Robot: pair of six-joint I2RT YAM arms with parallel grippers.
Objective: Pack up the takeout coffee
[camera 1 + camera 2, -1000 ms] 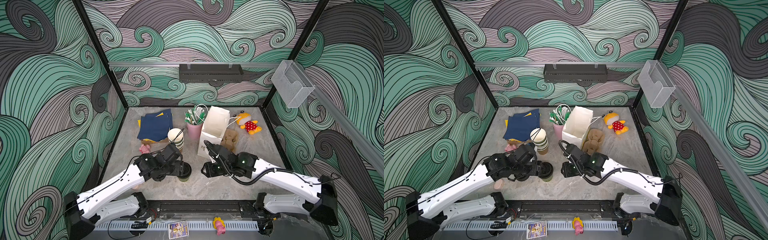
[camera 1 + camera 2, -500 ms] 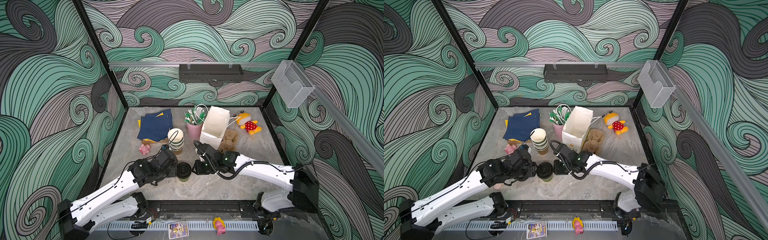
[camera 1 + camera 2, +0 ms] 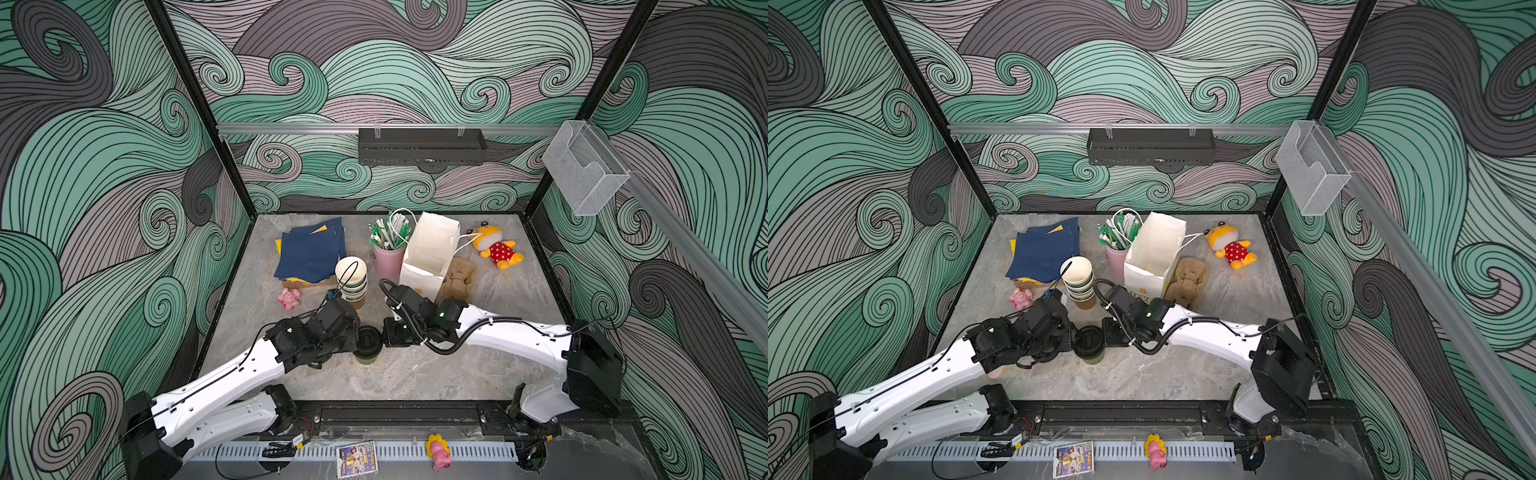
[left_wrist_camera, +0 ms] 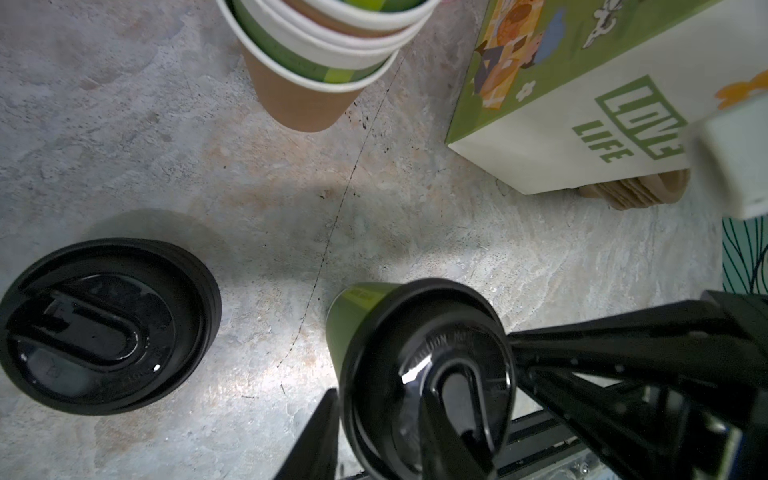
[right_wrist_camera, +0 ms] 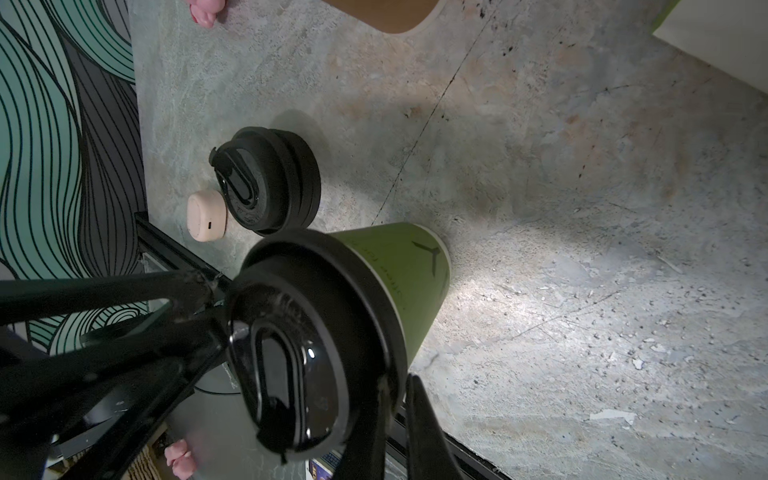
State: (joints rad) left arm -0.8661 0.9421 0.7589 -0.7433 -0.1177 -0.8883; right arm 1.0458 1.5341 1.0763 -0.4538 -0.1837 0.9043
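Note:
One takeout coffee, an olive-green cup (image 3: 368, 356) (image 3: 1090, 356) with a black sip lid (image 4: 428, 365) (image 5: 307, 353), stands upright near the table's front, between my two grippers. My left gripper (image 3: 356, 338) (image 4: 382, 415) meets it from the left with its jaws partly apart. One finger (image 4: 320, 436) sits just outside the lid's rim and the other lies over the lid's top. My right gripper (image 3: 384, 334) (image 5: 397, 386) meets the lid's rim from the right with its fingers almost together. Whether the rim is pinched is unclear. No other lidded cup shows.
A stack of loose black lids (image 4: 104, 324) (image 5: 270, 183) and a beige case (image 5: 205, 216) lie beside the cup. Behind stand nested paper cups (image 3: 351, 276), a pink cup of straws (image 3: 388, 259), an open white bag (image 3: 430, 253), a cardboard carrier (image 3: 457, 278), navy napkins (image 3: 311, 249) and a plush toy (image 3: 494, 249).
The left gripper left the cup, drew back, then returned to its lid with narrower jaws. The right gripper moved left to the lid and its fingers came nearly together.

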